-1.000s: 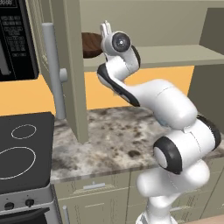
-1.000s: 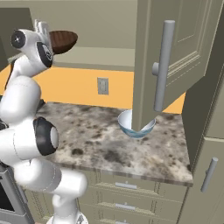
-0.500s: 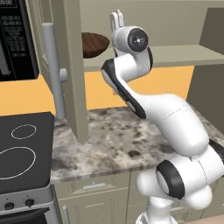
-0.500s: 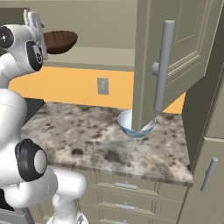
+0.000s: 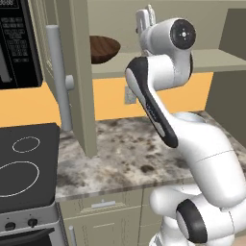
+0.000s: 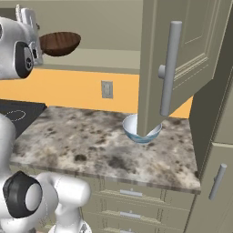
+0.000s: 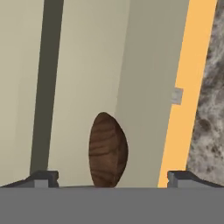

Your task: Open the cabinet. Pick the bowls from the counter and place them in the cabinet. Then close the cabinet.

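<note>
So the wood bowl (image 5: 104,48) is parked on the cabinet (image 5: 77,72) shelf, sitting upright, and the claw (image 5: 145,20) is up beside it with its fingers spread wide and nothing between them. In the hand view the bowl (image 7: 108,150) sits in line with the gap between the two tips, which look clear of its sides.

My read is that bowl one is done and the job now is backing out cleanly. I'd pull straight away from the shelf first, then swing, so the wrist doesn't nudge the bowl or catch the open door (image 5: 81,96) on the left. After that it's over to the white bowl (image 6: 141,129), which is on the bench (image 6: 91,145) tucked right under the lower edge of the right door (image 6: 182,59). Looks like it needs a low approach from the front, keeping under that door and its handle (image 6: 168,68).

Hard to make out:
- The white bowl is partly covered by the door, though most of it still shows.
- The claw is partly hidden behind the wrist in the left base view.
- Whether the wood bowl sits deep enough on the shelf for the doors to shut, I can't tell.
</note>
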